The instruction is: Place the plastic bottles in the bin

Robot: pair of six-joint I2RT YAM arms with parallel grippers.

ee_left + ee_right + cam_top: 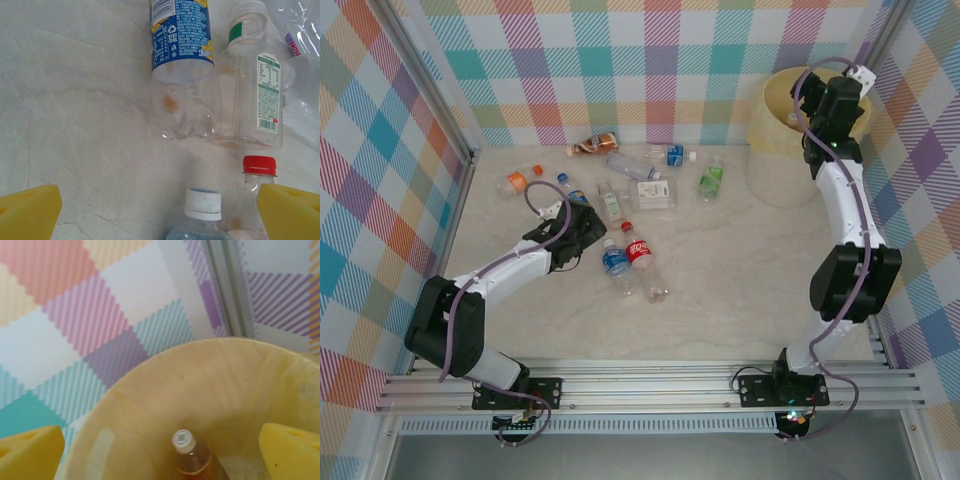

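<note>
Plastic bottles (616, 262) just beside left pincer (588, 228)

You are looking at a robot test cell in a lab, not a home or a shop. The tabletop (740, 270), with its pale marble pattern, is boxed in on the left, far and right sides by walls (650, 60) covered in pastel check cloth, with a metal post (430, 85) running down the upper left. Across the bottom of the frame runs a slotted aluminium rail (650, 388). Two white-and-black arms are bolted to it, the left arm (510, 268) and the right arm (842, 200), with loose purple cables (528, 196) looped along them. Bottles (640, 252) lie scattered mid-table, and a bin (770, 150) stands at upper right.
</note>
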